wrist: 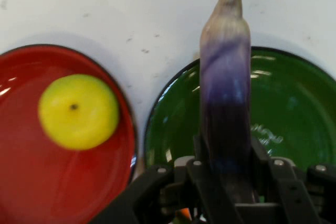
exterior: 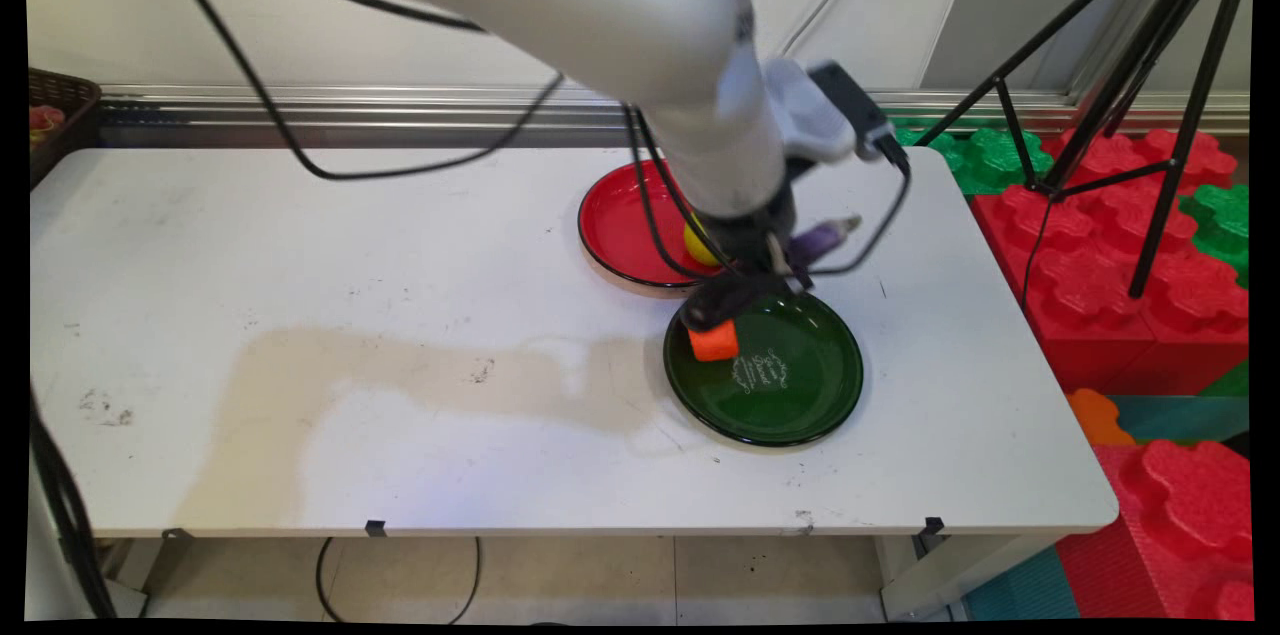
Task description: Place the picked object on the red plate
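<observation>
My gripper (exterior: 792, 260) is shut on a purple eggplant (exterior: 826, 237), which sticks out to the right above the gap between two plates. In the hand view the eggplant (wrist: 226, 77) rises straight up from the gripper (wrist: 226, 163), its green tip over the white table. A green plate (exterior: 800, 395) lies just below the hand, with an orange block (exterior: 713, 341) on its left rim area. Behind it sits a red plate (exterior: 615, 225) with a yellow fruit (exterior: 697, 241) on it. In the hand view the yellow fruit (wrist: 79, 111) lies on the red plate (wrist: 31, 182), left of the green plate (wrist: 294, 108).
A dark basket (exterior: 55, 110) stands at the table's far left corner. Off the right edge are red and green foam blocks (exterior: 1130, 255) and a black tripod (exterior: 1140, 105). The arm's brownish shadow falls across the table's left and middle. Black cables (exterior: 300, 145) hang from the arm.
</observation>
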Controlling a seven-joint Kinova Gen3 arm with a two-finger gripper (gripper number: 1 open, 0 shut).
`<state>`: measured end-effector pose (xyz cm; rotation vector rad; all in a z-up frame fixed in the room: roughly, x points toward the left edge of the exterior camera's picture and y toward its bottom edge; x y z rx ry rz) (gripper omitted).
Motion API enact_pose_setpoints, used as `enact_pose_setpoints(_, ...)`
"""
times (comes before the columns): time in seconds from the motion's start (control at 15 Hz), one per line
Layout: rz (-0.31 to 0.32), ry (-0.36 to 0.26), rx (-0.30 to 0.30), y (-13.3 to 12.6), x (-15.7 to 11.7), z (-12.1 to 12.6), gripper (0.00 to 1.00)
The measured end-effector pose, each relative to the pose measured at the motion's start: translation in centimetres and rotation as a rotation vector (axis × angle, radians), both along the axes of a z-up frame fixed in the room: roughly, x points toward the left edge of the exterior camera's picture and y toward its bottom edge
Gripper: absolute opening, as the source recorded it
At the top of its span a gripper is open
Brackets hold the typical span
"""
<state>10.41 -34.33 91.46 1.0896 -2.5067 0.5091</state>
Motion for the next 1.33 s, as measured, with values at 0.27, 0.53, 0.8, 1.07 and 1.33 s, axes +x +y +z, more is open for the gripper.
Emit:
enact_pose_setpoints(0.27,0.003,-0.033,-0.026,0.4,3.5,3.8,0.0)
enact_pose_setpoints(0.53,0.045,-0.06,-0.056,-0.3,7.1,6.5,0.0)
enact_pose_setpoints(0.8,0.115,-0.07,-0.086,-2.1,9.6,7.4,0.0)
enact_pose_setpoints(1.07,0.23,-0.064,-0.118,-5.1,12.3,7.0,0.0)
enact_pose_setpoints(1.33,0.341,-0.043,-0.128,-7.6,14.6,5.5,0.0)
